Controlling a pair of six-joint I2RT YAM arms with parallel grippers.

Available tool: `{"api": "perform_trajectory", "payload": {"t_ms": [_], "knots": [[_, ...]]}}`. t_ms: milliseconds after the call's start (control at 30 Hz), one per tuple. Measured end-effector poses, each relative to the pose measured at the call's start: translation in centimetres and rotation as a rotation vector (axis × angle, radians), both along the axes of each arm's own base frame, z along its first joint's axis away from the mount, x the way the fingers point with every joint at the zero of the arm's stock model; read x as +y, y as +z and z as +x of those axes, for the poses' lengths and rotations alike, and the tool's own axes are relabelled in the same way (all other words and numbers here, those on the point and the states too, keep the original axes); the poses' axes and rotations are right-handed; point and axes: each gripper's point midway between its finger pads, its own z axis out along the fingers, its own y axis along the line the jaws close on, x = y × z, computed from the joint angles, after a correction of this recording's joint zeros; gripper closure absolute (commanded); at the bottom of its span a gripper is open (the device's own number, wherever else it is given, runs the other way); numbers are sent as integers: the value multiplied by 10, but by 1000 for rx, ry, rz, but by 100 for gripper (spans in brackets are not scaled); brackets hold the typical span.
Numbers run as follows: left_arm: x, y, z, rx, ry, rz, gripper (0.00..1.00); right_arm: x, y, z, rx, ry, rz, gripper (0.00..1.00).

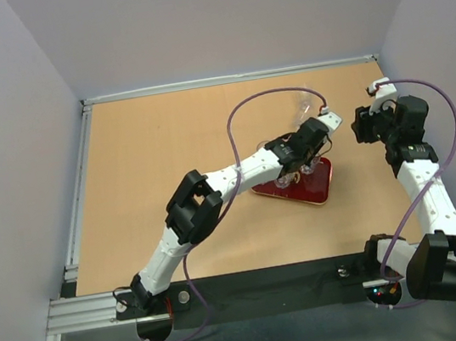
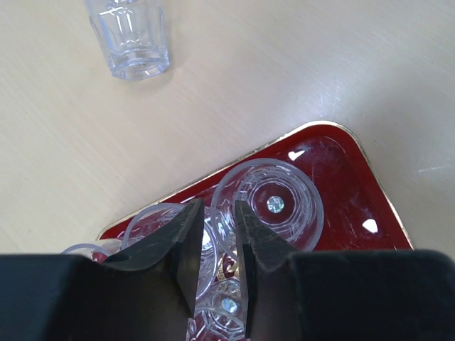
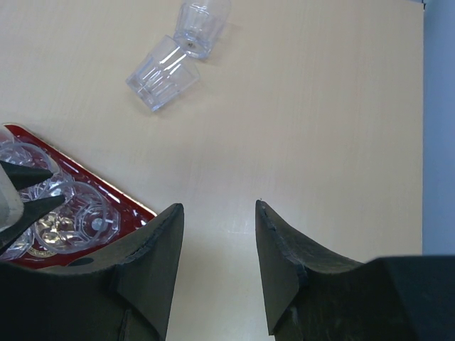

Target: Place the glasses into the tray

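Over the tray, left pincer releasing one glass rim

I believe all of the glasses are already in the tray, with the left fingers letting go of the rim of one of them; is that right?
Not quite. Two glasses sit on the table outside the tray, as the right wrist view shows. The rest holds: the left fingers are letting go of the rim of a glass in the tray.
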Motion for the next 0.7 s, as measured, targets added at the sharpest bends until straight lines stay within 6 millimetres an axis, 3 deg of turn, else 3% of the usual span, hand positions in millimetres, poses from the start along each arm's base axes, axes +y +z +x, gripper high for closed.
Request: {"api": "perform_trajectory", "payload": {"t_ms": [100,200,300,467,533,700], "knots": [[5,8,1,-20,17,-9,50,0,0,0,0,2,1,50],[21,29,-1,-52,48,-30,42,1,0,0,-2,8,5,49],[45,65,-6,-97,89,-83,39,2,0,-1,-1,17,10,49],[87,126,-11,-155,148,-214,36,12,-2,0,3,68,38,33],[114,145,-11,-167,185,-261,34,17,-7,1,16,92,59,28],[185,162,-15,-184,283,-317,22,33,-31,6,96,169,157,19]]}}
